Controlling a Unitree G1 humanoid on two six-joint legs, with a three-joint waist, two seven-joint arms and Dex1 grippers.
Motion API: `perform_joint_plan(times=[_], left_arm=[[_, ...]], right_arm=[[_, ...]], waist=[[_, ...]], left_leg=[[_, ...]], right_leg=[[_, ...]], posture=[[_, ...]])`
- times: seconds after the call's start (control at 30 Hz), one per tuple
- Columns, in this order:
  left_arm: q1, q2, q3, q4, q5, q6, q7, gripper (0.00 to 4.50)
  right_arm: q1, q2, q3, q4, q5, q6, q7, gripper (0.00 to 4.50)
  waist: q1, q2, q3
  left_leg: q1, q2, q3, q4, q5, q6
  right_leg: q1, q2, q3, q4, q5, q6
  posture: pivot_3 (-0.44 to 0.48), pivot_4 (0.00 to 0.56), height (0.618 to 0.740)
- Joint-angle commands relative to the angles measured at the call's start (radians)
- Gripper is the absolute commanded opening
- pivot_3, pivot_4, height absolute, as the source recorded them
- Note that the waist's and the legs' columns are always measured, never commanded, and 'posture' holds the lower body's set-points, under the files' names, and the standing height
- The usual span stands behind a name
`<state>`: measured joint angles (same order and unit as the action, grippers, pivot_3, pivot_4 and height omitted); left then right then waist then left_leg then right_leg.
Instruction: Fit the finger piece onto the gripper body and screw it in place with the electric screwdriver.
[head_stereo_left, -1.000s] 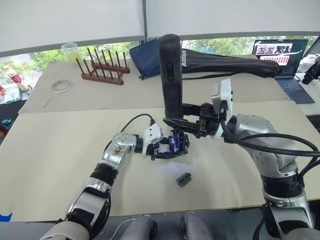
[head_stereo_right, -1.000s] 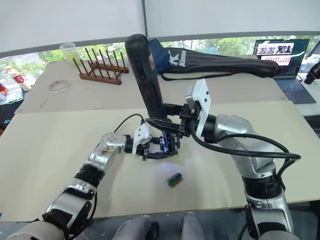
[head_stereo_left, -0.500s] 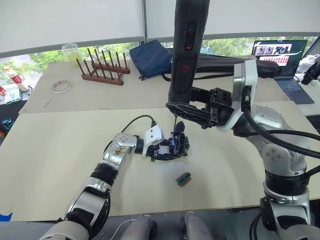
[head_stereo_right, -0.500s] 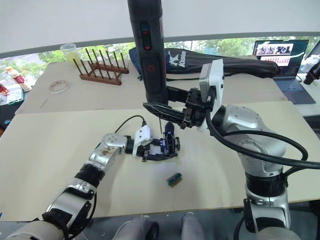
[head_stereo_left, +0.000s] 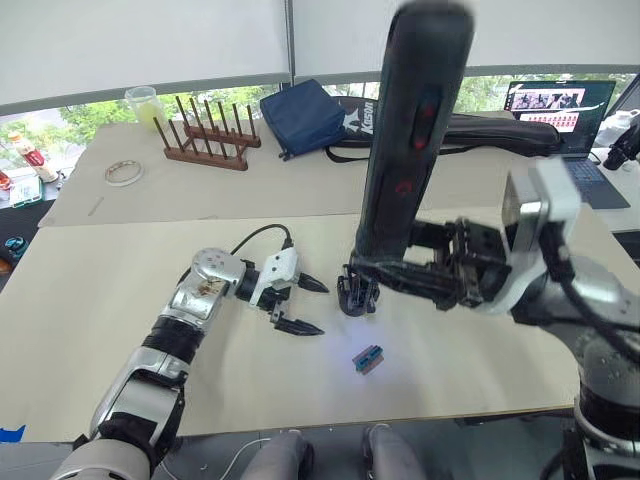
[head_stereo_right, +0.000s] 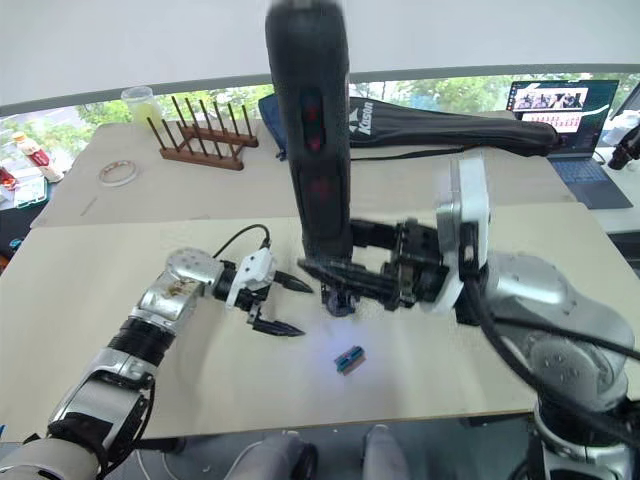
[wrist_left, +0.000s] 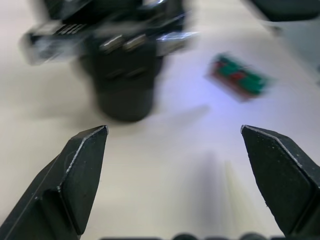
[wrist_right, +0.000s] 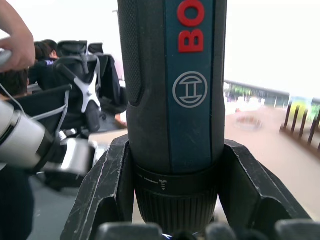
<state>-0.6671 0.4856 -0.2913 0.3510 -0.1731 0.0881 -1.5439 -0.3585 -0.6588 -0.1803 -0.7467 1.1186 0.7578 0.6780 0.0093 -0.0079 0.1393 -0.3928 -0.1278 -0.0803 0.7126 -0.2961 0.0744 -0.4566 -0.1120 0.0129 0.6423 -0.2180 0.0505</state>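
My right gripper (head_stereo_left: 388, 274) is shut on the electric screwdriver (head_stereo_left: 410, 150), a thick black tool held upright with its tip end down over the table. In the right wrist view its two fingers (wrist_right: 107, 185) clamp the screwdriver (wrist_right: 175, 95) near its collar. The gripper body (head_stereo_left: 357, 295), a small black block, rests on the table just under the screwdriver, which hides part of it. I cannot tell the finger piece apart from it. My left gripper (head_stereo_left: 312, 306) is open a short way to the left of the body (wrist_left: 125, 70), touching nothing.
A tiny green block (head_stereo_left: 368, 358) lies nearer the front edge. On the far table stand a wooden peg rack (head_stereo_left: 207, 135), a tape roll (head_stereo_left: 121, 172), a blue pouch (head_stereo_left: 305, 115), a long black bag (head_stereo_left: 470, 125) and a laptop (head_stereo_left: 560, 110). A person's hand (wrist_right: 15, 35) is behind.
My left gripper has let go of the gripper body, opened and drawn back to the left. The right arm has pulled the screwdriver nearer the camera; the body stays on the table.
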Motion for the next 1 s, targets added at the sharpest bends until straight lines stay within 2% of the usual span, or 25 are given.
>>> perform_joint_plan(times=[0.03,0.2,0.33,1.0], left_arm=[[0.042,0.034,-0.027,-0.104,-0.025,-0.022,-0.065,4.5],[0.075,0.029,-0.047,-0.14,-0.021,-0.068,-0.061,4.5],[0.101,0.013,-0.055,-0.183,-0.026,-0.081,-0.039,4.5],[0.09,-0.003,-0.052,-0.183,-0.031,-0.056,0.019,4.5]], right_arm=[[0.126,0.021,0.016,-0.097,-0.098,-0.118,0.037,1.95],[0.254,0.064,0.115,-0.088,-0.302,-0.261,0.087,1.95],[0.303,0.087,0.16,-0.052,-0.415,-0.354,0.113,1.95],[0.348,0.12,0.177,0.016,-0.494,-0.42,0.124,1.94]], waist=[[0.0,0.0,0.0],[0.002,0.0,0.0],[0.002,0.0,0.0],[0.002,0.0,0.0]], left_leg=[[0.0,0.0,0.0,0.0,0.0,0.0],[0.001,0.0,0.001,0.001,0.0,0.0],[0.003,0.0,0.001,0.0,0.0,0.0],[0.003,0.0,0.001,0.0,0.0,0.0]], right_leg=[[0.0,0.0,0.0,0.0,0.0,0.0],[0.0,0.002,0.001,0.002,0.0,0.0],[0.001,0.003,0.001,0.002,0.0,0.0],[0.001,0.003,0.001,0.002,0.0,0.0]], posture=[[0.0,0.15,0.74],[0.0,0.15,0.74],[0.0,0.15,0.74],[0.0,0.15,0.74]])
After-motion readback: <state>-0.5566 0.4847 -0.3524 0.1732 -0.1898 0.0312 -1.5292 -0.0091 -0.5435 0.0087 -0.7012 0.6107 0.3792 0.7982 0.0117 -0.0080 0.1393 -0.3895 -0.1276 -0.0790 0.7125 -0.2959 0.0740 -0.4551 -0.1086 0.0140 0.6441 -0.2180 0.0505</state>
